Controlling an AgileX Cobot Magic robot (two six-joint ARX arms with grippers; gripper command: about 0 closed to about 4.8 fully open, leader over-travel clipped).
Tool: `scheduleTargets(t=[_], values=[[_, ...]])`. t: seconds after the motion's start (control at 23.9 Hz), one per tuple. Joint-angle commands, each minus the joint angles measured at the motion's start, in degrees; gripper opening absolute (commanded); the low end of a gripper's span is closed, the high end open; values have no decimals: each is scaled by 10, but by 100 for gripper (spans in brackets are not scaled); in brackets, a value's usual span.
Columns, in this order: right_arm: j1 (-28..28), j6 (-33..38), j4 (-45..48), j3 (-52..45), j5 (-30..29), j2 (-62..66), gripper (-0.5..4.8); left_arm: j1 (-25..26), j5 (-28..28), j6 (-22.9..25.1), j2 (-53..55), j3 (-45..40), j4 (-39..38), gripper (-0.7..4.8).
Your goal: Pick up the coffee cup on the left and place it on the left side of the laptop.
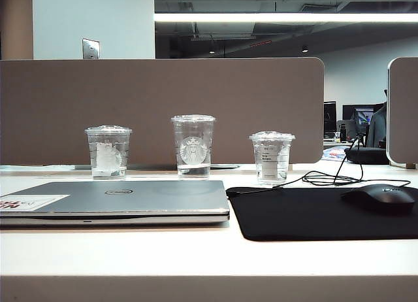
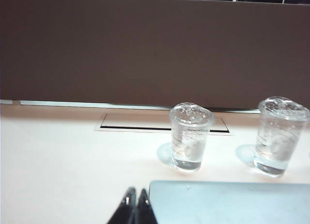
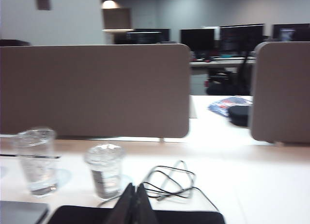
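I'm looking across a pale, cream table (image 1: 196,256) with a long brown partition (image 1: 157,109) behind it and a dim office beyond: ceiling light strip at upper right of the exterior view, dark monitors far back.

Low centre-left in my left wrist view, my left jaws (image 2: 135,204) sit pressed together with nothing between them, just beside the far left corner of the laptop (image 1: 117,201). In my right wrist view, at bottom centre, my right jaws (image 3: 133,204) are likewise shut and empty, above the back edge of the black mouse mat (image 1: 320,214).

The coffee cup (image 1: 108,151) stands upright at left of the exterior view, behind the laptop, a whitish smudgy print on its side. To its right stands the taller cup (image 1: 192,146) with a round Starbucks logo, then a short cup (image 1: 272,157) with a white text label I can't read.

The laptop lies closed, lower left, Dell badge on its lid, and a white sticker (image 1: 29,202) with red marks at its left corner. A black mouse (image 1: 381,198) rests on the mat at right, its cable (image 1: 326,179) looping back.
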Motion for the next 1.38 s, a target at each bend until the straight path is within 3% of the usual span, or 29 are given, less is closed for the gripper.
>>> scheduleTargets(t=[0.04,0.25,0.38,0.46,0.54,0.67,0.84,1.17,1.38], values=[[1,2,7,42,-57,47,-3,1,11,-10,80,30,74,-5],[6,2,7,106,-118,132,-3,-15,19,-29,199,84,111,-5],[43,4,7,120,-124,170,-4,-51,19,-28,261,121,121,-5],[70,4,7,121,-106,177,-4,-63,19,-28,285,134,124,-5],[120,4,4,121,-68,186,-4,-74,18,-31,317,146,139,-5],[217,4,-7,121,-6,205,-4,-78,4,-81,353,150,156,-5],[314,4,-11,121,75,219,-4,-78,4,-86,376,150,176,-5],[389,4,-6,121,82,240,-4,-80,13,-88,497,150,267,-5],[393,4,-7,121,87,240,-4,-96,33,-88,586,151,391,-5]])
